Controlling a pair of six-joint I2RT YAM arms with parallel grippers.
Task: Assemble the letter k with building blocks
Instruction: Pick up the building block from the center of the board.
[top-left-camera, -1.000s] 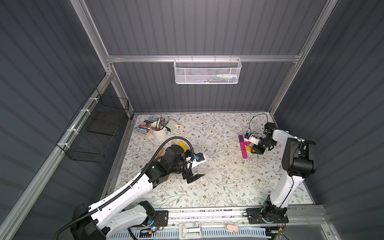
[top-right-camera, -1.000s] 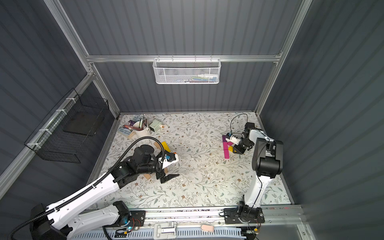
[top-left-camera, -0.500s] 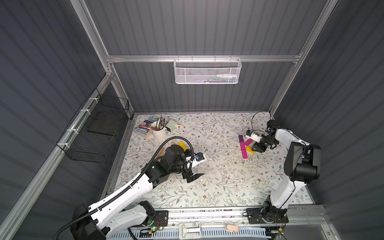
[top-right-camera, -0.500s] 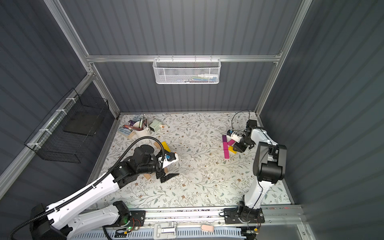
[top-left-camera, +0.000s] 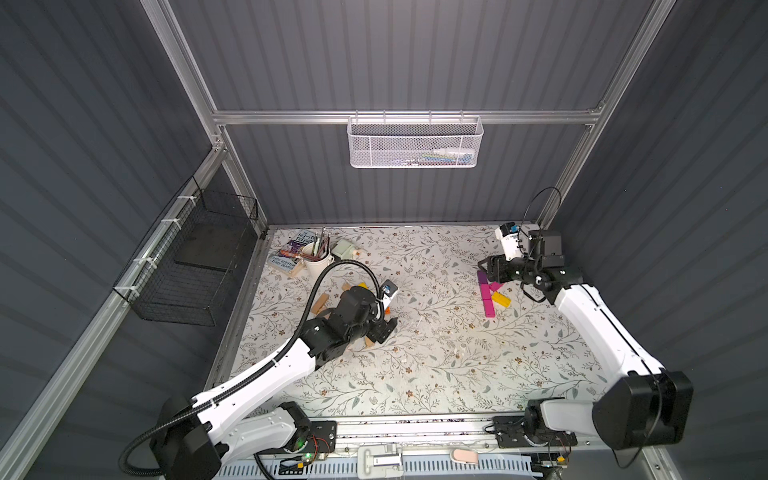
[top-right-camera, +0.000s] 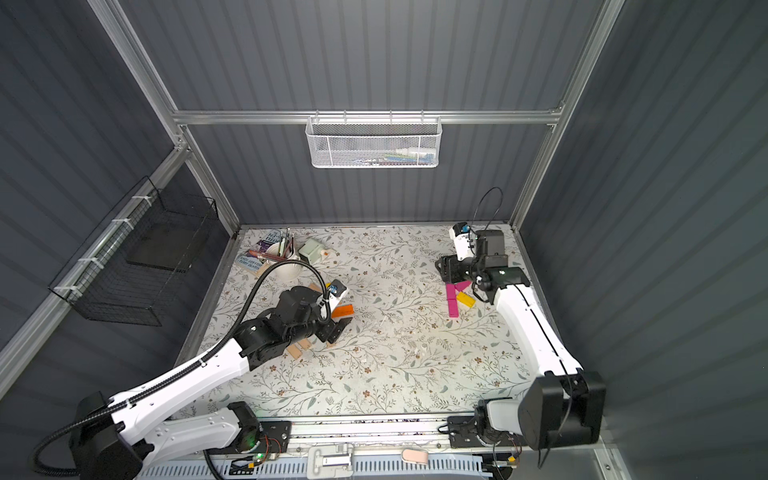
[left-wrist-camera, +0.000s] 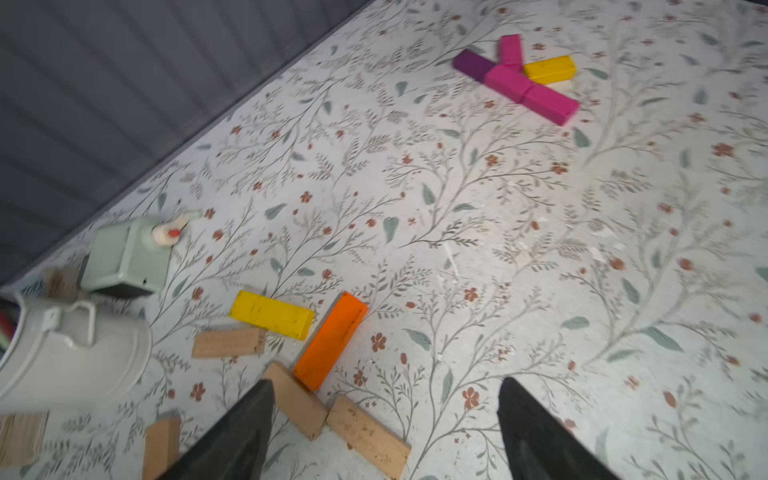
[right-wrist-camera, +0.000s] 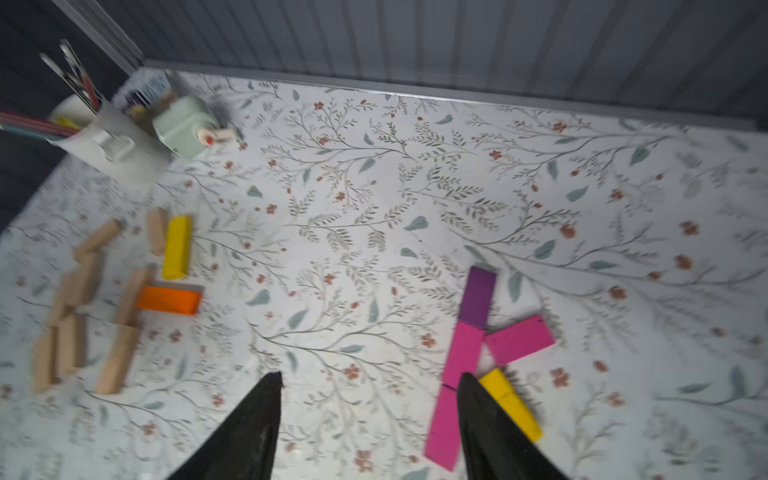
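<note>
Right wrist view: right gripper (right-wrist-camera: 369, 376) spread, empty, beside pink block (right-wrist-camera: 461, 353); left gripper (left-wrist-camera: 386, 381) likewise, orange block (left-wrist-camera: 330, 340) just ahead.

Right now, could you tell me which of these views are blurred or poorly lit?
Right wrist view: motion-smeared, worst on the natural tan wooden planks, and dim toward its corners. Left wrist view: sharper, the flat orange painted plank has crisp edges, but the white handled cup is soft. Both top views: sharp, evenly lit, no glare.
</note>
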